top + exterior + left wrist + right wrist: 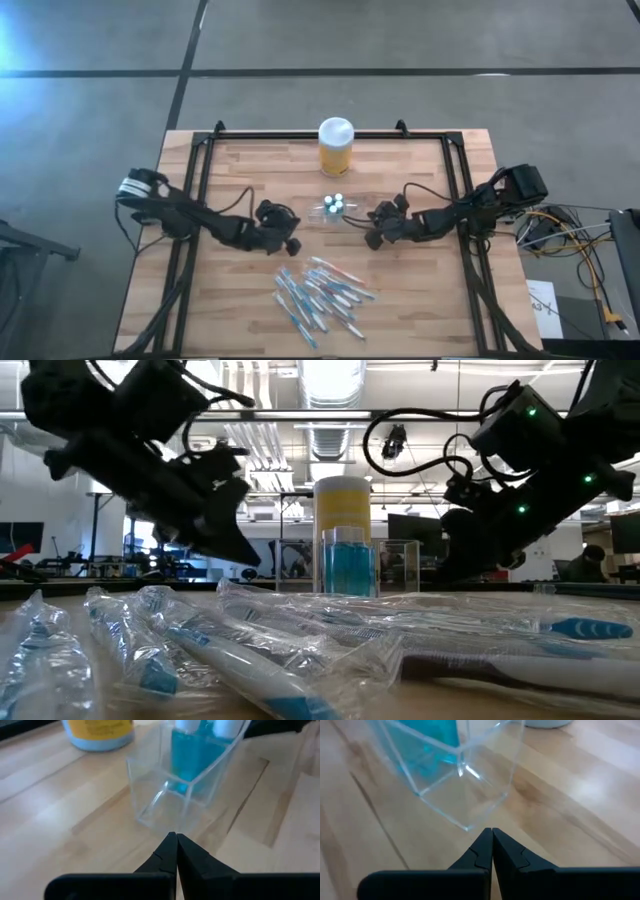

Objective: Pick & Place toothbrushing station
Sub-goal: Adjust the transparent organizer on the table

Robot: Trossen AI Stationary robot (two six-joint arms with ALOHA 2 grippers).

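Observation:
The toothbrushing station (325, 211) is a small clear plastic holder standing on the wood at the table's middle, with blue white-capped bottles (192, 750) in its far part. My left gripper (176, 837) is shut just to its left, pointing slantwise down at its near bottom edge. My right gripper (492, 830) is shut a little to its right, tips near a bottom corner (467, 826), with bare wood between. In the high view the left gripper (299, 224) and right gripper (364, 221) flank the holder. My left gripper's shut fingertips (170, 842) are still a little left of the station, above the table, coming slanting down from the table's left. They do not touch it.
A yellow jar with a white lid (336, 147) stands behind the holder at the far edge. A pile of several wrapped toothbrushes (320, 295) lies toward the near edge. Black frame rails (195, 200) run along the table's left and right sides.

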